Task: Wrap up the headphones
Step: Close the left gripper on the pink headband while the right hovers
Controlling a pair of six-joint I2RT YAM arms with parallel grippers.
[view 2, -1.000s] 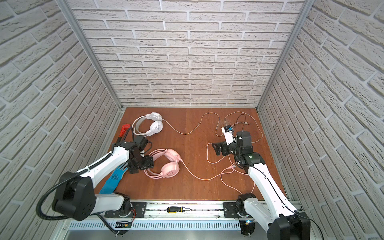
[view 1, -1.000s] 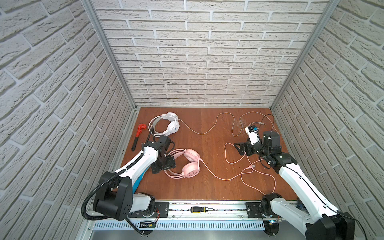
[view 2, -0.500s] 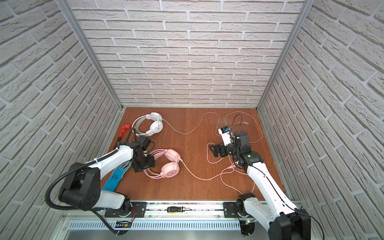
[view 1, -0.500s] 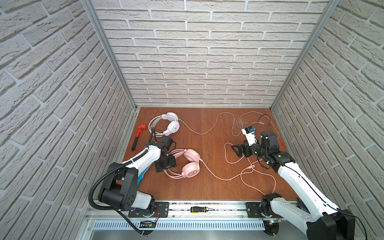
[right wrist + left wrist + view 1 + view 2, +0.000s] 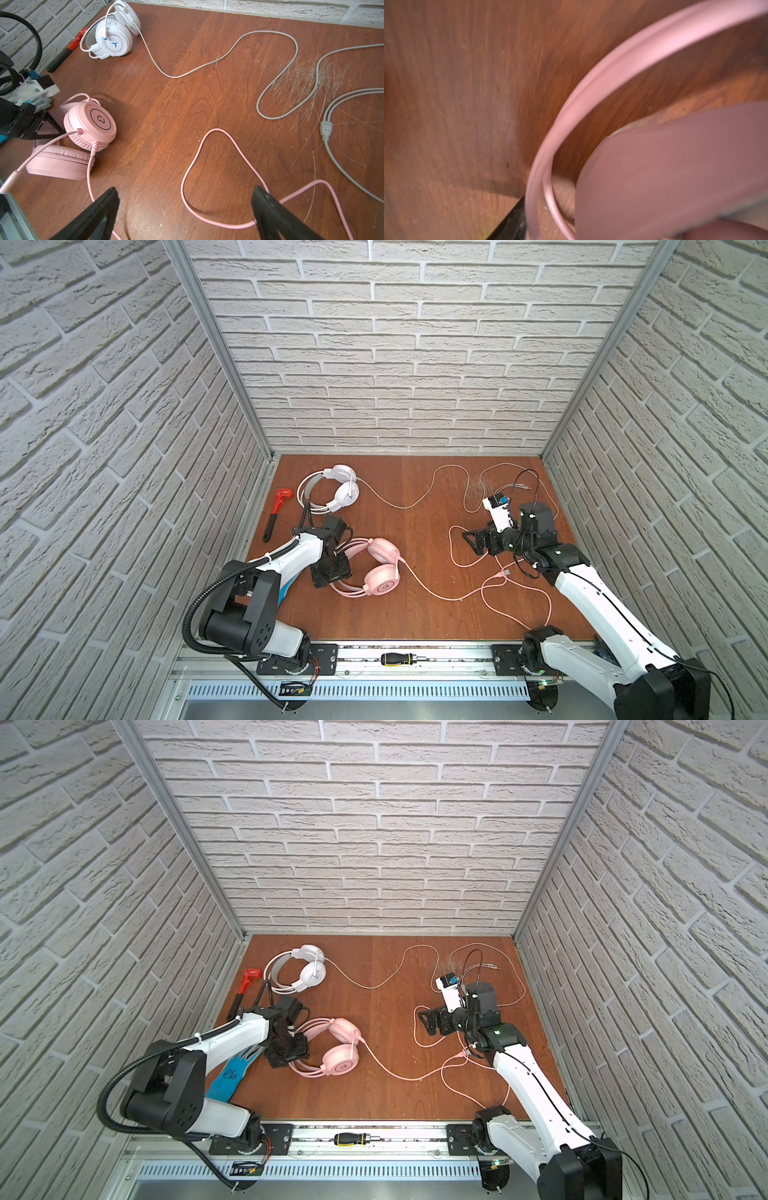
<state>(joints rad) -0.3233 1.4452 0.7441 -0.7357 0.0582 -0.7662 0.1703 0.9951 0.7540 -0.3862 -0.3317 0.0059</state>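
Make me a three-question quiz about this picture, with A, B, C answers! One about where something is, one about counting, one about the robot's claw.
1. Where does the red wrench lie?
A. left of the white headphones
B. at the table's middle
C. on the front rail

2. How many headphones are there?
A. one
B. two
C. three

3. The right gripper is:
A. open
B. shut on a cable
C. shut on the wrench

Answers:
1 A: it lies by the left wall, beside them.
2 B: the white headphones and the pink headphones.
3 A: its fingers stand wide apart.
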